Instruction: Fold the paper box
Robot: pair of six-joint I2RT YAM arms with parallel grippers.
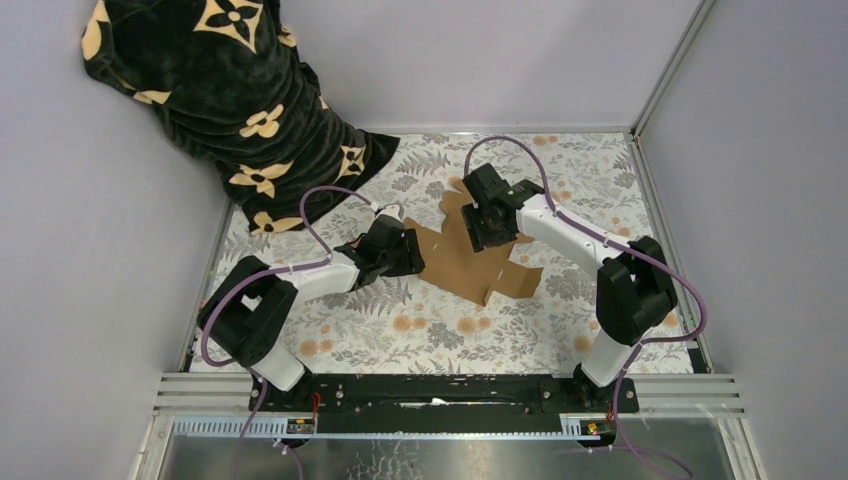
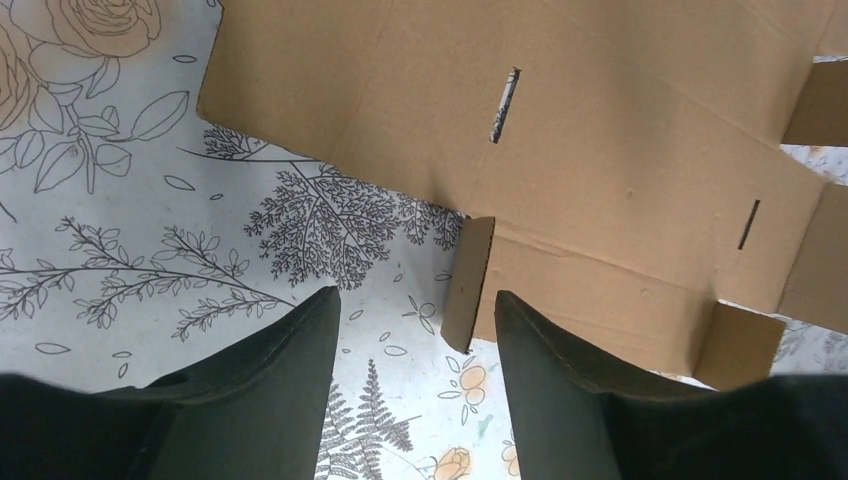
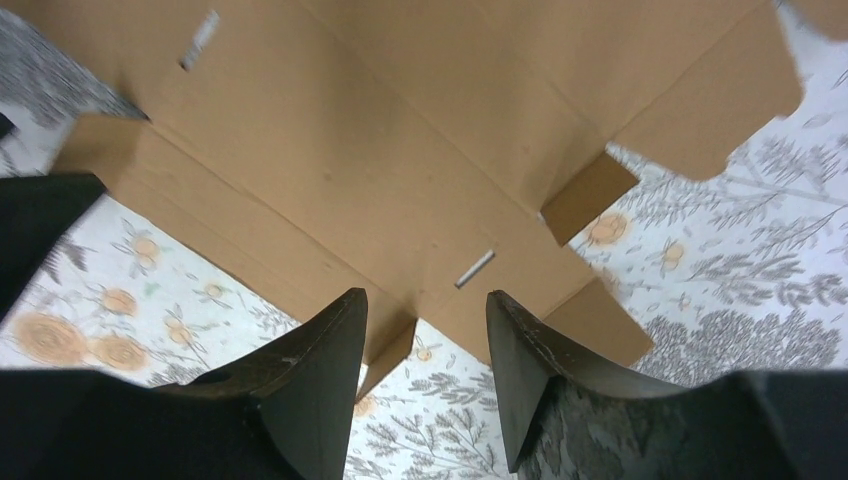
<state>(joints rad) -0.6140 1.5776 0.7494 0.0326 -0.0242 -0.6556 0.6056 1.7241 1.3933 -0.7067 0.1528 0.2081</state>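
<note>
The paper box (image 1: 462, 262) is a flat brown die-cut cardboard sheet with flaps, tabs and slots, lying on the floral table cover in the middle. My left gripper (image 1: 408, 250) is at its left edge, open and empty; in the left wrist view (image 2: 415, 305) a small raised tab (image 2: 468, 280) stands between the fingers. My right gripper (image 1: 492, 228) hovers over the sheet's upper right part, open and empty; in the right wrist view (image 3: 425, 310) the sheet (image 3: 400, 160) fills the top and a small tab (image 3: 392, 345) lies between the fingers.
A black blanket with tan flower marks (image 1: 230, 100) is heaped at the back left, reaching onto the table cover (image 1: 420, 330). Grey walls close in the left, back and right. A metal rail (image 1: 450, 395) runs along the near edge by the arm bases.
</note>
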